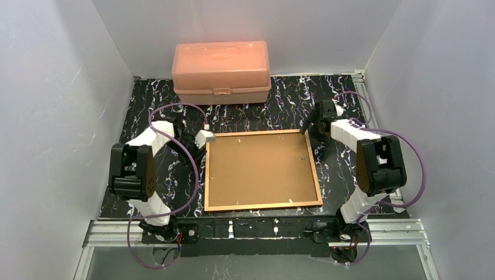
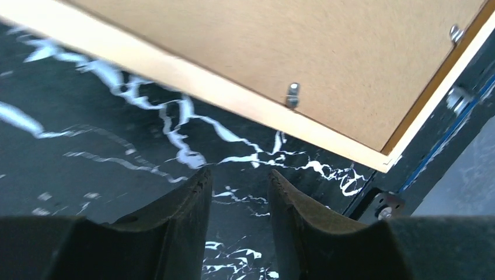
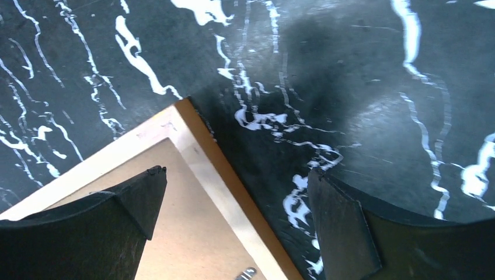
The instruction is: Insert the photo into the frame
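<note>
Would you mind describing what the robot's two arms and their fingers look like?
Both the left arm and the right arm have white, boxy links joined by bulky black joint housings, and both stand on black bases. A thin purple cable loops loosely along each arm. The fingers are matte black, broad at the root, and taper to blunt tips with rough inner edges.

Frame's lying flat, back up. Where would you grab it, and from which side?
Probably the far right corner of the frame, from above and outside: it lies flat, so only the thin border offers an edge, and the open right gripper straddles that corner.
</note>
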Tool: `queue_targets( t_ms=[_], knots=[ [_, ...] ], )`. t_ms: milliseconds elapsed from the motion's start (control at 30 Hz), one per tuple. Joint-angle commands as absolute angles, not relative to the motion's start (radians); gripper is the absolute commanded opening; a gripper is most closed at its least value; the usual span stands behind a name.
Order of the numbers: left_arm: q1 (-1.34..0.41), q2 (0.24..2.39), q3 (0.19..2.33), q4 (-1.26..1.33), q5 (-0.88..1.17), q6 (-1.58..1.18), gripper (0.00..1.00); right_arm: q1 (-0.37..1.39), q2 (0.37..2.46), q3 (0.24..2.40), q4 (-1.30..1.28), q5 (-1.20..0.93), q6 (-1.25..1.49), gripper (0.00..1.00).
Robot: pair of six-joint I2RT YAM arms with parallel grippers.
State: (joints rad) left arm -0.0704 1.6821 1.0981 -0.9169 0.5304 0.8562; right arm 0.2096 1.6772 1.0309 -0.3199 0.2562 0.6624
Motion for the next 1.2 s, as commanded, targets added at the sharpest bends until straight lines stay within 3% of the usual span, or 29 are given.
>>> queue_targets(
  t_ms=[0,333,767,1033,1167],
  knots=[
    [-0.146,1.585,0.982,-0.836,0.468,0.926,0.38,0.211,1.705,1.042,-0.208,0.151,0.71,0.99],
    [-0.218,1.55,0.877,-0.79,0.443,0.944,0.38,0.231,1.8,1.078,-0.131,0.025,0.759,0.99],
    [-0.275,1.484,0.81,-0.856,0.494,0.989,0.38,0.465,2.09,1.455,-0.23,0.043,0.724,0.99],
    [-0.275,1.457,0.87,-1.032,0.549,1.1,0.47,0.544,2.129,1.509,-0.205,0.024,0.67,0.99],
    [-0.253,1.443,0.967,-1.158,0.541,1.146,0.53,0.531,2.053,1.56,-0.321,0.189,0.562,0.99]
  ],
)
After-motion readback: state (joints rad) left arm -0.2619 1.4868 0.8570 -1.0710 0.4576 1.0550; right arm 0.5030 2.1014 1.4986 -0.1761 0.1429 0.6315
